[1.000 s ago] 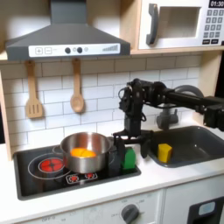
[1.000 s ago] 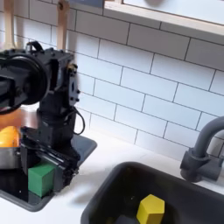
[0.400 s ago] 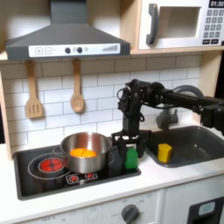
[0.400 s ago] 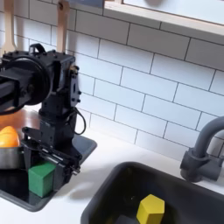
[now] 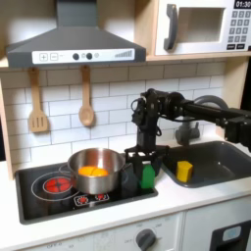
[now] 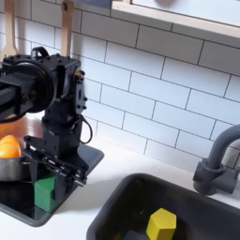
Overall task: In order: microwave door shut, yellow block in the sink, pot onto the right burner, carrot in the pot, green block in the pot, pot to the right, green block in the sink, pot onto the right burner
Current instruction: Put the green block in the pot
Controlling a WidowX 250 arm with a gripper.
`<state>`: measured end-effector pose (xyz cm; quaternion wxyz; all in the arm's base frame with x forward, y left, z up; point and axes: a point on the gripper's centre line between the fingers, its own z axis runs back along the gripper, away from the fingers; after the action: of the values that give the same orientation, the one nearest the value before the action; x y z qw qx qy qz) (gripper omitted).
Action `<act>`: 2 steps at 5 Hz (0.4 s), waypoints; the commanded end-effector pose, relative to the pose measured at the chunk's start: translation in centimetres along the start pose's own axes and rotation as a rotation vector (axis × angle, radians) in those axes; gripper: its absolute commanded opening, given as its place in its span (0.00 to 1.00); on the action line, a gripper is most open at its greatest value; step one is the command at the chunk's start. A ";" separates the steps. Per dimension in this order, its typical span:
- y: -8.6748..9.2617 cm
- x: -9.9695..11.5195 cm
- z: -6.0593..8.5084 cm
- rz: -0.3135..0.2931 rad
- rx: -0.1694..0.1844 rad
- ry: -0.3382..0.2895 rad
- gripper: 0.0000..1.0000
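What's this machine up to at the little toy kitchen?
A robot arm is working at a toy stove and sink. Its end effector is lowered around a green block on the stovetop, just beside a steel pot that has a carrot inside. It is closing on the block. A yellow block already lies in the sink, and the microwave door is shut.

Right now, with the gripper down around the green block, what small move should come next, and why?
Probably finish closing the gripper on the green block, then lift. Its fingers sit on either side of the block, which rests on the stovetop beside the pot. The carrot is in the pot and the yellow block is in the sink.
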<state>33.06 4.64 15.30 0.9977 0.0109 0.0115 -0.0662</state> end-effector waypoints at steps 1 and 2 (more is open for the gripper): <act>-0.1 -0.2 2.3 -0.011 -0.011 0.017 0.00; 0.5 0.7 5.4 0.000 0.002 -0.013 0.00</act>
<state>33.89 4.78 21.44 0.9975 0.0141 -0.0081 -0.0687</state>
